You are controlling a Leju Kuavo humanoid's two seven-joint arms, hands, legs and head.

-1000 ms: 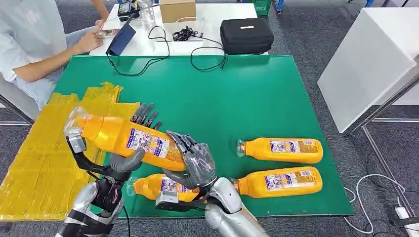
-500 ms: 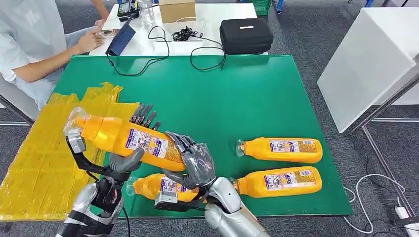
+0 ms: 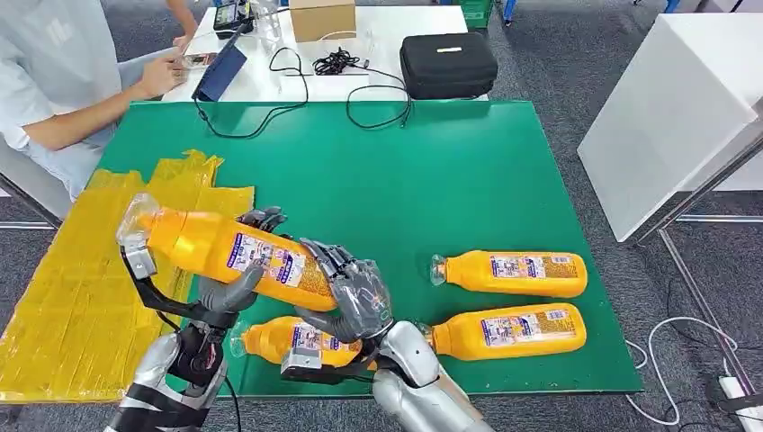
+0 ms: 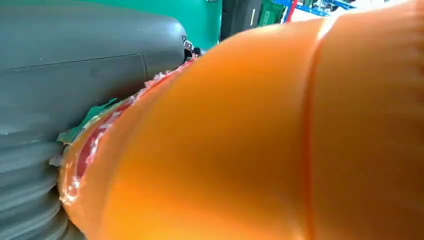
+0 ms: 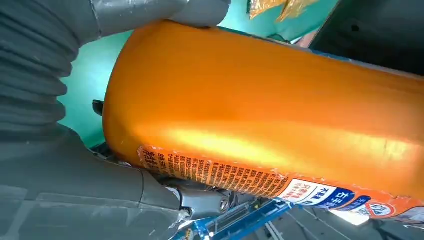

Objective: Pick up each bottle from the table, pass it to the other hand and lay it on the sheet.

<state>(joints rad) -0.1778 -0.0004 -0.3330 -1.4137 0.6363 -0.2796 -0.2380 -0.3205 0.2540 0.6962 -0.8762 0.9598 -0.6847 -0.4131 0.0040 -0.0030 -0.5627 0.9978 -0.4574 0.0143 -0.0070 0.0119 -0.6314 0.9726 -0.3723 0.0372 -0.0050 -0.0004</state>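
Note:
An orange bottle (image 3: 225, 254) with a clear cap hangs tilted above the table's front left, cap end toward the yellow sheet (image 3: 72, 279). My left hand (image 3: 236, 274) wraps its middle, fingers curled over the top and thumb beneath. My right hand (image 3: 355, 292) grips the bottle's base end. The left wrist view shows the orange bottle (image 4: 260, 140) pressed against the left hand (image 4: 75, 75). In the right wrist view the bottle (image 5: 260, 110) lies in the right hand (image 5: 55, 155). Three more bottles lie on the green table (image 3: 432, 180): one (image 3: 301, 340) under my hands, two at the right (image 3: 513, 273) (image 3: 508, 330).
A person (image 3: 54, 81) sits at the far left beside the sheet. Behind the green table a white table holds a black case (image 3: 448, 63), cables (image 3: 337, 63), a cardboard box (image 3: 322, 18) and a laptop (image 3: 220, 72). A white panel (image 3: 670, 108) stands at the right.
My left hand's fingers, stretched out behind the bottle before, have curled down over it. The bottle and my right hand have barely moved.

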